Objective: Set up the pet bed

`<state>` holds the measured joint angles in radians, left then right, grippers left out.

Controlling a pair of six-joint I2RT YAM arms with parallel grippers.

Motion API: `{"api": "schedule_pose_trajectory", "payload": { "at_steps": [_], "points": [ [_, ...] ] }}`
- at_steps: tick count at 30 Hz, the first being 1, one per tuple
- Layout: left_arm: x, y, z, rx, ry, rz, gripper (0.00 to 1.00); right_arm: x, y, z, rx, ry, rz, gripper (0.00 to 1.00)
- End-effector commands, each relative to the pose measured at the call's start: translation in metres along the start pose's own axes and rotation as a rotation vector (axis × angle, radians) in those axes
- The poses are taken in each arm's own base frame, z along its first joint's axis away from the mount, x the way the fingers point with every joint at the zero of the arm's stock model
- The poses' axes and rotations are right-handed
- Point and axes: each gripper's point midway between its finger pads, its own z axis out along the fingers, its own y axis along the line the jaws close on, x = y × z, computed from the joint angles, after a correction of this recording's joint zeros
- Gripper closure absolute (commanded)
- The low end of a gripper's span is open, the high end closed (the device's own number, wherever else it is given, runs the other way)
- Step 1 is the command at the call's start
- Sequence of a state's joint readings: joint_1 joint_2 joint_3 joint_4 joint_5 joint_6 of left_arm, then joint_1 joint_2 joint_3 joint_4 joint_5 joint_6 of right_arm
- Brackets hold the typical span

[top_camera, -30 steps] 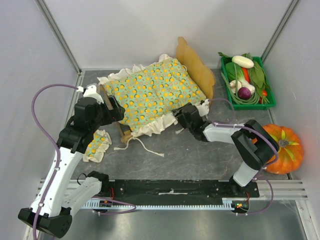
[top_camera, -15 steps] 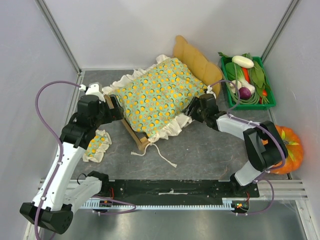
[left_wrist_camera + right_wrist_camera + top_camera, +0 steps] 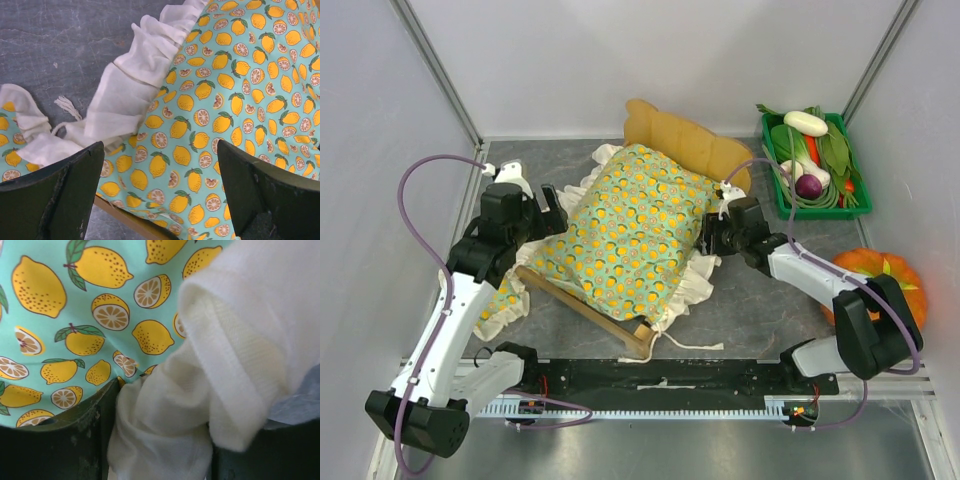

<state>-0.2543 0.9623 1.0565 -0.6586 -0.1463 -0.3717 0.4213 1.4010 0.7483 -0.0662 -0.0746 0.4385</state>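
Note:
The pet bed [image 3: 588,309] lies slanted in mid-table, its arched headboard [image 3: 670,130] toward the back. A lemon-print frilled cushion [image 3: 630,225] covers it. My left gripper [image 3: 548,208] is open at the bed's left side. In the left wrist view its gripper [image 3: 160,200] straddles the cushion [image 3: 225,100] and a strip of wooden rail [image 3: 125,220] without touching. My right gripper [image 3: 713,235] is at the bed's right side near the headboard. In the right wrist view this gripper [image 3: 160,450] is only part shut, with the white frill [image 3: 240,340] filling the gap; the rail beneath is hidden.
A small matching pillow [image 3: 503,302] lies at the bed's left, partly under it. A white tie string [image 3: 692,346] trails from the foot. A green crate [image 3: 767,150] of vegetables stands back right, and an orange pumpkin [image 3: 880,280] sits by the right arm.
The bed and cushion have swung counterclockwise with my right gripper on its side: the headboard went left along the back, the foot came toward the front. The left gripper shifted slightly and stayed open.

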Motion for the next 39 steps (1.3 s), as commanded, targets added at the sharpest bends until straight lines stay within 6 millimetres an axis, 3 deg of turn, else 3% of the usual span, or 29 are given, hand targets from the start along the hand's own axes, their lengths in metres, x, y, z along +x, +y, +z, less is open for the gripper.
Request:
{"api": "schedule_pose_trajectory", "payload": {
  "at_steps": [1, 6, 12, 17, 22, 24, 26, 30, 34, 39],
  "points": [
    [-0.014, -0.004, 0.001, 0.026, -0.048, 0.036, 0.0, -0.024, -0.046, 0.006, 0.113, -0.001, -0.268, 1.0],
    [-0.002, 0.011, 0.011, -0.028, -0.004, 0.038, 0.0, -0.055, -0.066, 0.017, 0.191, 0.001, -0.397, 1.0],
    [0.027, 0.022, 0.053, -0.019, 0.143, -0.038, 0.0, -0.063, -0.086, 0.025, 0.248, 0.018, -0.557, 1.0],
    [0.056, 0.008, 0.09, 0.109, 0.25, -0.182, 0.0, -0.075, -0.084, 0.023, 0.244, -0.01, -0.566, 1.0],
    [0.072, -0.014, 0.103, 0.257, 0.273, -0.248, 0.0, -0.077, -0.07, 0.02, 0.174, -0.036, -0.549, 1.0],
    [0.084, -0.017, 0.103, 0.288, 0.296, -0.264, 0.01, -0.077, -0.068, 0.021, 0.165, -0.036, -0.544, 1.0],
    [0.083, -0.029, 0.1, 0.367, 0.277, -0.282, 0.01, -0.079, -0.068, 0.022, 0.167, -0.037, -0.538, 1.0],
    [0.106, -0.038, 0.089, 0.445, 0.311, -0.332, 0.07, -0.082, -0.054, 0.029, 0.094, -0.04, -0.52, 1.0],
    [0.117, -0.048, 0.073, 0.524, 0.328, -0.367, 0.21, -0.09, -0.044, 0.032, 0.052, -0.052, -0.507, 1.0],
    [0.133, -0.059, 0.048, 0.603, 0.345, -0.355, 0.3, -0.099, -0.031, 0.039, -0.007, -0.042, -0.493, 0.98]
  ]
}}
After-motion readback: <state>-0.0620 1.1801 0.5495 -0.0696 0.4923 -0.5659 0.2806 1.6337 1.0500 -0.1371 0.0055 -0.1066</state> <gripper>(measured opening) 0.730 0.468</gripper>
